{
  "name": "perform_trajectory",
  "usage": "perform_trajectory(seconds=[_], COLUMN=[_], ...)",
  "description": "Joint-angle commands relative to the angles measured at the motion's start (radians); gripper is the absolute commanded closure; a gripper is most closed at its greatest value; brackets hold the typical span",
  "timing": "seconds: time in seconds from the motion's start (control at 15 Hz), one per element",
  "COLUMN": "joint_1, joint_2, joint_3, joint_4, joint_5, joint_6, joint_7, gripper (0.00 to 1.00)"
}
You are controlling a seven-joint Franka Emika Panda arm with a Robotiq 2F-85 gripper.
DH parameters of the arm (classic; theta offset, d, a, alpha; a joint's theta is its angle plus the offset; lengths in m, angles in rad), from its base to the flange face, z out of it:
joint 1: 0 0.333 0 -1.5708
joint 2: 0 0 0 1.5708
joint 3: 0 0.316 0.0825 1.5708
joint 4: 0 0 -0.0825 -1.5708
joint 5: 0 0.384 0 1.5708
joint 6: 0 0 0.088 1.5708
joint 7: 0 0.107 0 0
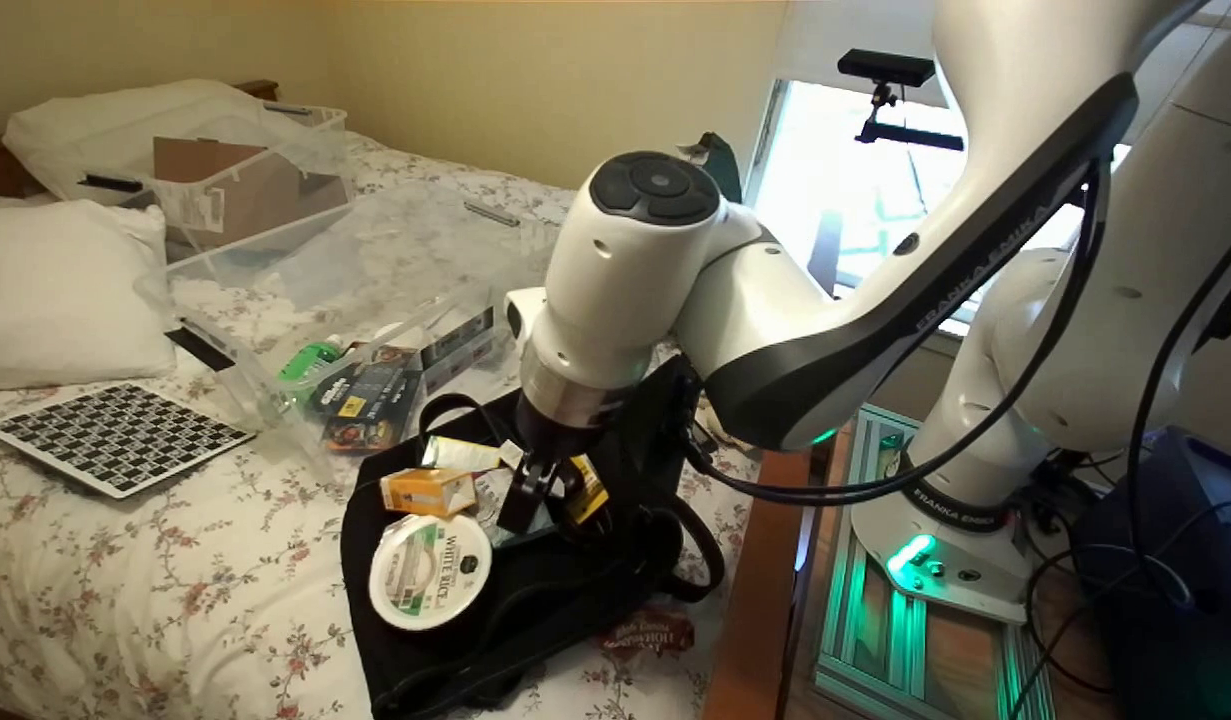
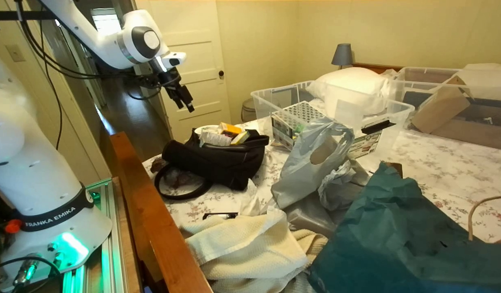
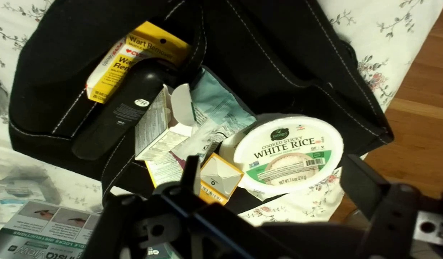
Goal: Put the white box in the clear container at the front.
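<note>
White box point(image 3: 162, 129) below the fingers point(image 3: 361, 183) looks propped up by that crammed black bag point(image 3: 264, 72); they're spread wide and empty, I'd guess so they can straddle it

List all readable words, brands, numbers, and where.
Robot arm:
"FRANKA EMIKA"
Rice bowl:
"bibigo"
"COOKED STICKY WHITE RICE"
"GF"
"V"
"NET WT. 7.4 oz (210 g)"
Yellow box:
"CVS"
"Wart Remover"
Black object:
"FR"
Printed box:
"LOCKS INSTRUCTIONS"
"InstaView"
White box, other print: too small or blurred.
</note>
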Motion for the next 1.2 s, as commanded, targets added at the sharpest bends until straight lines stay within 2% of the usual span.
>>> perform_trajectory(seconds=[0.0,0.2,0.8,1.0,1.13], joint_1=[0.0,-0.001,-0.001,-0.006,-0.001], joint_2=[0.029,0.083,0.086,0.1,0.12], joint_3=[0.0,-0.001,0.0,-0.012,-0.014], joint_4=[0.019,0.053,0.056,0.098,0.128], joint_5=[0.0,0.0,0.002,-0.156,-0.247], joint_6=[0.0,0.0,0.004,-0.073,-0.114], joint_7=[-0.003,-0.005,-0.012,0.186,0.26], gripper=[0.0,0.0,0.0,0.0,0.0])
